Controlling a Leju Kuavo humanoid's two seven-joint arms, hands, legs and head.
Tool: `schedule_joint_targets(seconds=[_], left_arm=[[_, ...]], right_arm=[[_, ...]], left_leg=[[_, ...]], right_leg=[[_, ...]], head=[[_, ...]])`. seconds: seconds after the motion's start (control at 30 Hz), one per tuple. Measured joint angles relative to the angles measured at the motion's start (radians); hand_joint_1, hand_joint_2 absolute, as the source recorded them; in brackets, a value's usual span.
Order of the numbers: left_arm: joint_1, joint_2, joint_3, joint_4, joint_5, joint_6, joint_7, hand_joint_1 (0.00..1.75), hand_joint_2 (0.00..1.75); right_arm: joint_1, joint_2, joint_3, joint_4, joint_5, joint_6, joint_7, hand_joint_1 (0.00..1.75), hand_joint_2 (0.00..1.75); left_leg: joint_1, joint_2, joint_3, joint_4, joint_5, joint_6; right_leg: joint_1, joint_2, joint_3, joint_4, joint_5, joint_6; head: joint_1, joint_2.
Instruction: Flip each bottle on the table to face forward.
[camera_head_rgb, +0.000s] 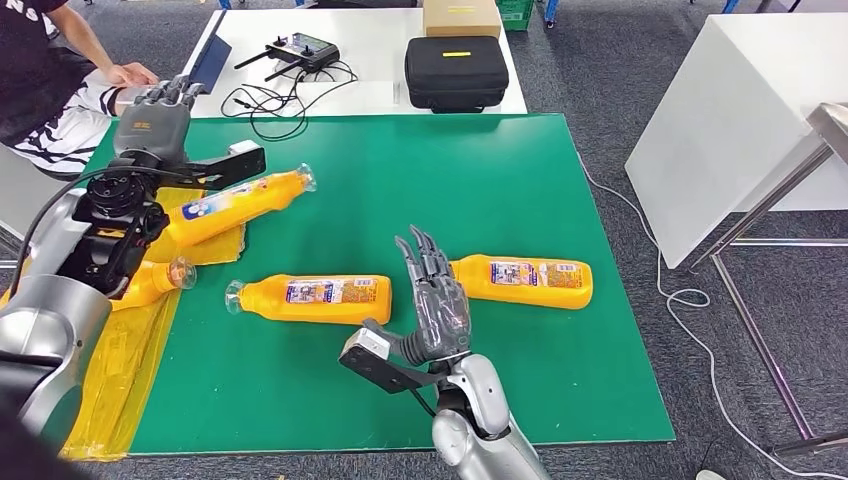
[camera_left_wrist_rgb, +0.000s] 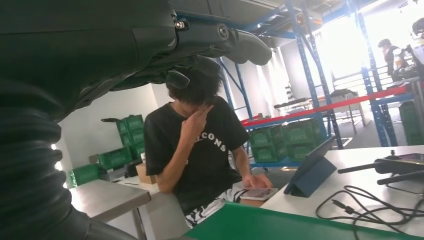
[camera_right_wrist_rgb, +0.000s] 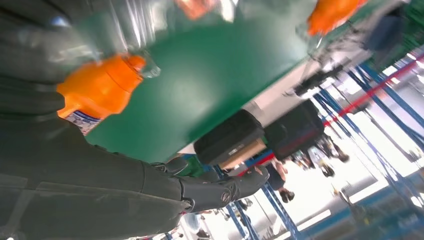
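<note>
1. Four orange bottles lie on the green mat (camera_head_rgb: 480, 180): one at centre (camera_head_rgb: 310, 298), one at 3 o'clock (camera_head_rgb: 525, 281), two at 9 o'clock (camera_head_rgb: 235, 207) (camera_head_rgb: 150, 282)
2. Smooth rounded plastic, likely light and slippery; best grasped mid-body
3. Right hand (camera_head_rgb: 435, 300) hovers between the central pair, fingers spread, empty
4. Left hand (camera_head_rgb: 152, 115) raised, fingers apart, holding nothing
</note>
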Motion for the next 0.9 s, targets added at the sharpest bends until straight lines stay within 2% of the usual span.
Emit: schedule_joint_targets(seconds=[0.07,0.2,0.27,0.33,0.4,0.5,0.67,0.8,0.9], left_arm=[[-0.001,-0.010,0.015,-0.001,0.021,0.007,-0.023,0.00,0.00],[-0.001,-0.043,0.064,-0.011,0.114,0.035,-0.115,0.00,0.00],[0.001,-0.071,0.102,-0.025,0.215,0.017,-0.217,0.00,0.87],[0.009,-0.111,0.160,-0.055,0.372,-0.046,-0.356,0.00,1.75],[0.027,-0.158,0.219,-0.106,0.541,-0.130,-0.466,0.00,1.75],[0.074,-0.214,0.258,-0.205,0.733,-0.220,-0.531,0.00,1.75],[0.196,-0.264,0.223,-0.441,0.958,-0.269,-0.522,0.00,1.75],[0.262,-0.269,0.185,-0.577,1.028,-0.274,-0.502,0.00,1.75],[0.311,-0.269,0.167,-0.676,1.118,-0.291,-0.508,0.00,1.75]], right_arm=[[-0.009,0.000,0.009,0.015,0.050,0.028,0.045,0.00,1.75],[-0.027,0.000,0.031,0.041,0.142,0.061,0.077,0.00,1.75],[-0.041,0.000,0.045,0.055,0.195,0.070,0.083,0.00,1.75],[-0.066,0.003,0.065,0.079,0.265,0.081,0.107,0.00,1.75],[-0.102,0.010,0.088,0.116,0.334,0.105,0.146,0.00,1.75],[-0.150,0.021,0.115,0.179,0.392,0.154,0.184,0.00,1.75],[-0.204,0.037,0.129,0.268,0.403,0.226,0.195,0.00,1.75],[-0.226,0.043,0.129,0.308,0.398,0.253,0.205,0.00,1.75],[-0.245,0.044,0.125,0.339,0.368,0.310,0.230,0.00,1.75]], left_leg=[[0.000,0.000,0.000,0.000,0.000,0.000],[0.000,0.000,0.000,0.000,0.000,0.000],[0.000,-0.001,0.000,0.000,0.000,0.000],[-0.001,-0.001,0.000,0.000,0.000,0.000],[-0.001,-0.002,-0.001,0.000,0.000,0.000],[-0.002,-0.002,-0.001,0.000,0.000,0.000],[-0.001,-0.002,-0.001,0.000,0.000,0.000],[-0.001,-0.002,-0.001,0.000,0.000,0.000],[-0.001,-0.001,-0.001,0.000,0.000,0.000]], right_leg=[[0.000,0.000,0.000,0.000,0.000,0.000],[0.000,0.000,0.000,0.000,0.000,0.000],[0.000,0.000,0.000,0.000,0.000,0.000],[-0.001,-0.001,0.000,0.000,0.000,0.000],[-0.001,-0.002,0.000,0.000,0.000,0.000],[-0.002,-0.002,0.001,0.000,0.000,0.000],[-0.002,-0.002,0.000,0.000,0.000,0.000],[-0.002,-0.002,0.000,0.000,0.000,0.000],[-0.002,-0.002,0.000,0.000,0.000,0.000]], head=[[0.000,0.000],[0.000,0.000],[0.000,0.000],[0.000,0.000],[0.000,0.000],[0.000,0.000],[0.000,0.000],[0.000,0.000],[0.000,0.000]])
